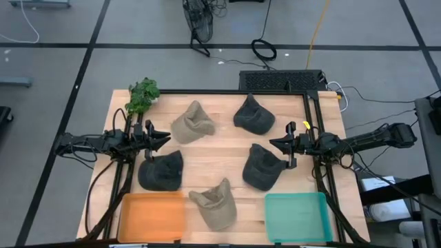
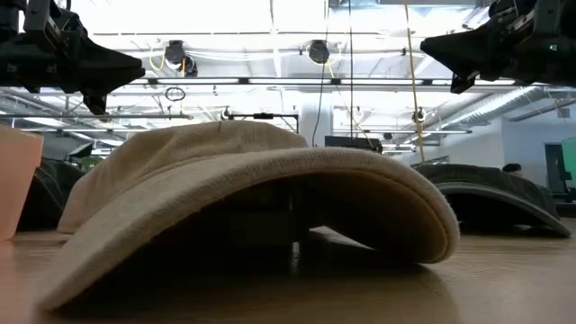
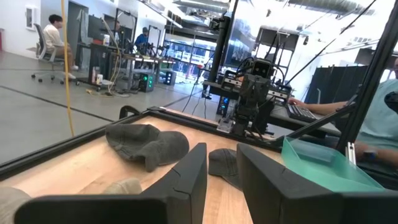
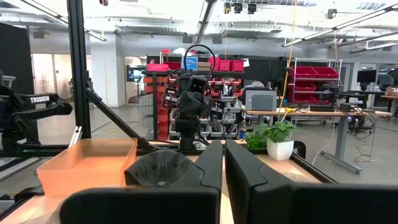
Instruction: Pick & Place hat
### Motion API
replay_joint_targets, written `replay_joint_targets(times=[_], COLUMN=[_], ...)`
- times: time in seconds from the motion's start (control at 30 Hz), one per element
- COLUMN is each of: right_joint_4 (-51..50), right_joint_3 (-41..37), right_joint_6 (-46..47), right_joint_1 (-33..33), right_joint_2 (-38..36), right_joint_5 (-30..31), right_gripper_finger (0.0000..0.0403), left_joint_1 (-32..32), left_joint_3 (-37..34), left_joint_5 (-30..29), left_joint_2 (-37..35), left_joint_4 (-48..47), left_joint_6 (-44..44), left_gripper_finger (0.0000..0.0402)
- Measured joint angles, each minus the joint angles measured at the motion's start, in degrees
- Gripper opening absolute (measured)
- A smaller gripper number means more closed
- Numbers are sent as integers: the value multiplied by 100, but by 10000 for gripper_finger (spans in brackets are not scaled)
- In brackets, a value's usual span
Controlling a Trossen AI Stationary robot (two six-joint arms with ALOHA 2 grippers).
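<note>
High view, pre-grasp stage: five hats lie spread on the wooden surface [image 1: 207, 157], none lifted, none binned. Items: tan hat [image 1: 192, 122] upper centre-left; dark hat [image 1: 253, 115] upper centre-right; dark hat at left [image 1: 161, 171]; dark hat at right [image 1: 263, 167]; tan hat at bottom centre [image 1: 214, 204], between the orange bin [image 1: 151, 217] at lower left and the teal bin [image 1: 298, 216] at lower right. Both bins look empty.

Left end effector [image 1: 165, 138]: raised above the surface at the left edge, just above the left dark hat in the frame, fingers parted a little with a narrow gap visible in the left wrist view, grasping nothing. Right end effector [image 1: 273, 144]: raised at the right edge beside the right dark hat, fingers clenched together, grasping nothing.

Step judged: the approach has not begun. Next move calls for one arm to descend over its nearest hat, fingers spread wider, and pinch the soft crown or brim before carrying it to a bin.

Obscured: the task does not say which bin takes which hat. Low view is almost filled by one tan hat [image 2: 252, 198], probably the bottom-centre one; the dark hats show only as slivers behind it. A potted plant [image 1: 142, 95] sits at the upper left corner.
</note>
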Motion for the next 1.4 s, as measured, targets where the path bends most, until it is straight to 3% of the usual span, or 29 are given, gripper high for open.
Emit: replay_joint_targets(times=[1.17,1.4], right_joint_4=[0,0], right_joint_3=[0,2], right_joint_6=[-1,-1], right_joint_1=[0,0], right_joint_2=[0,2], right_joint_5=[23,25], right_gripper_finger=[0,0], left_joint_1=[0,-39], left_joint_3=[0,0], left_joint_5=[-32,-137], left_joint_2=[0,3], left_joint_4=[-31,-151], left_joint_6=[6,-390], left_gripper_finger=[97,97])
